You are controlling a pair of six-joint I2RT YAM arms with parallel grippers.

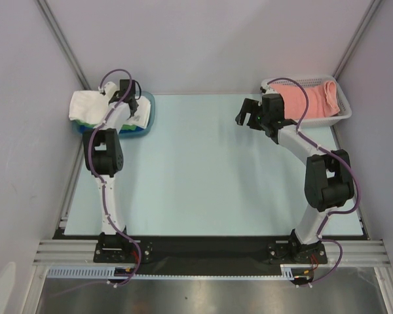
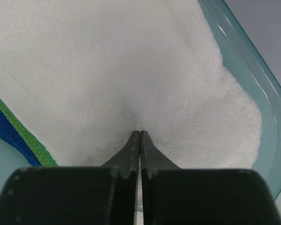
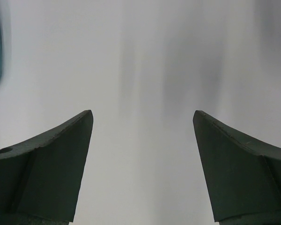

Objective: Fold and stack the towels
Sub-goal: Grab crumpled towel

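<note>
A white towel [image 2: 131, 70] lies on top of the stack in the blue tray [image 2: 267, 93], at the back left of the top view. One part of the white towel [image 1: 85, 104] hangs over the tray's left rim. Under it show the edges of a green towel [image 2: 35, 145] and a blue towel [image 2: 9, 133]. My left gripper [image 2: 139, 132] is shut, its tips meeting against the white cloth with no fold between them. A salmon pink towel [image 1: 308, 98] lies in the basket. My right gripper [image 1: 244, 112] hangs open and empty above the table, left of the basket.
The white perforated basket [image 1: 344, 108] stands at the back right corner, against the wall. The blue tray [image 1: 149, 114] sits at the back left. The pale table top [image 1: 203, 170] lies between the arms, and grey walls close in on three sides.
</note>
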